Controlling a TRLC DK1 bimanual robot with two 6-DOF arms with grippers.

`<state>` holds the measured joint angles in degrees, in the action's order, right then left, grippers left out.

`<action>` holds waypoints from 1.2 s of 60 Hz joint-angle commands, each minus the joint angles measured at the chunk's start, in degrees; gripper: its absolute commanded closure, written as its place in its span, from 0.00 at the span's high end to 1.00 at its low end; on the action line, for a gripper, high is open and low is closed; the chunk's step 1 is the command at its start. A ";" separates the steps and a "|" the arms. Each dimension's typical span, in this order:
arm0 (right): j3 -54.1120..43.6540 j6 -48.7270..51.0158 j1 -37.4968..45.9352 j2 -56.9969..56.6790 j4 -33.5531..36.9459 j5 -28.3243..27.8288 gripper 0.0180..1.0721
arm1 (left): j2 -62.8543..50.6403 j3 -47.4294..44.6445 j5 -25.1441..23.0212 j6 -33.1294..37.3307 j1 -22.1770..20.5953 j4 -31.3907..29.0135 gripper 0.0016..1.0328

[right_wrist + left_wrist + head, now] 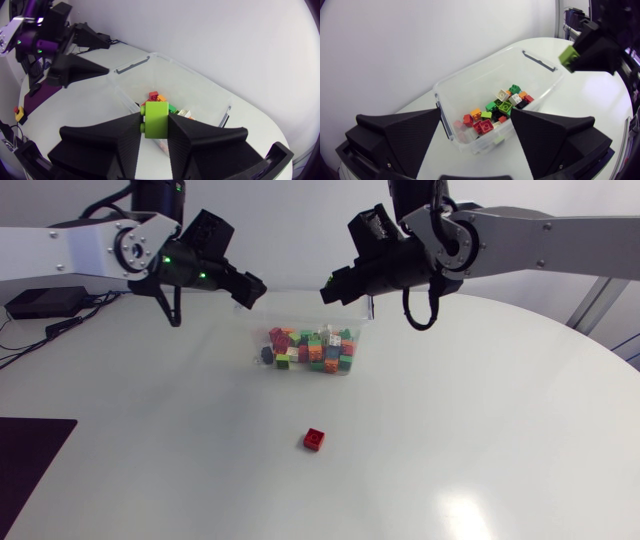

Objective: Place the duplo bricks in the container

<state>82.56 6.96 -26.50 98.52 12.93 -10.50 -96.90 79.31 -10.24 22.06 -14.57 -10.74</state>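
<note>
No legible text, label, brand, number or sign on the container (475,70), the duplo bricks (495,112), the lime brick (156,119) or the table (480,440); nothing readable in any view

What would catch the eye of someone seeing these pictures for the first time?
First the clear container at the far middle of the table, holding many colourful bricks. Above it the right gripper is shut on a lime green brick. One red brick lies alone on the table, well apart from the container.
</note>
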 commanded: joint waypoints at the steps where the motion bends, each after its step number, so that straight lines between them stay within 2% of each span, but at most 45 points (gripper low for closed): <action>1: 1.46 -2.30 0.31 2.82 -2.12 0.22 0.24 | 5.23 -6.01 -1.63 4.30 0.07 -1.47 0.96; 10: 2.87 -3.18 0.93 5.54 -5.99 1.01 0.24 | 10.24 -12.77 -5.40 9.49 -1.16 -5.87 0.96; 22: 5.41 -4.15 1.63 10.11 -9.68 1.89 0.24 | 11.30 -19.19 -9.45 16.61 -3.71 -8.94 0.96; 41: 10.69 -3.80 1.89 18.73 -13.98 6.20 0.27 | 9.36 -23.59 -12.08 25.66 -9.43 -11.32 0.94; 42: 11.04 -3.89 1.89 18.99 -13.98 6.55 0.30 | 9.10 -23.50 -12.26 25.84 -9.69 -11.41 0.94; 44: 11.65 -3.97 1.80 19.52 -14.07 7.60 0.49 | 8.31 -23.50 -12.26 26.71 -10.48 -11.41 0.94; 45: 12.01 -4.06 1.80 19.60 -13.98 8.31 0.65 | 8.13 -23.50 -12.26 27.07 -10.66 -11.41 0.94; 47: 11.83 -4.24 1.72 19.34 -14.07 8.83 0.86 | 6.64 -23.41 -12.35 28.82 -11.71 -11.49 0.94; 49: 11.13 -4.24 1.63 18.55 -14.51 9.36 0.94 | 5.76 -23.32 -12.35 30.05 -12.50 -11.58 0.94; 63: -6.01 -4.59 2.33 3.61 -22.60 9.80 0.95 | -2.33 -18.93 -12.35 38.67 -16.99 -15.01 0.93; 72: -16.91 -4.41 3.12 -6.06 -23.91 9.36 0.95 | -8.57 -12.77 -11.03 41.83 -18.66 -18.35 0.93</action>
<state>71.09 3.57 -24.12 96.79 -9.89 -1.21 -102.00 62.50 -21.76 60.36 -32.32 -27.55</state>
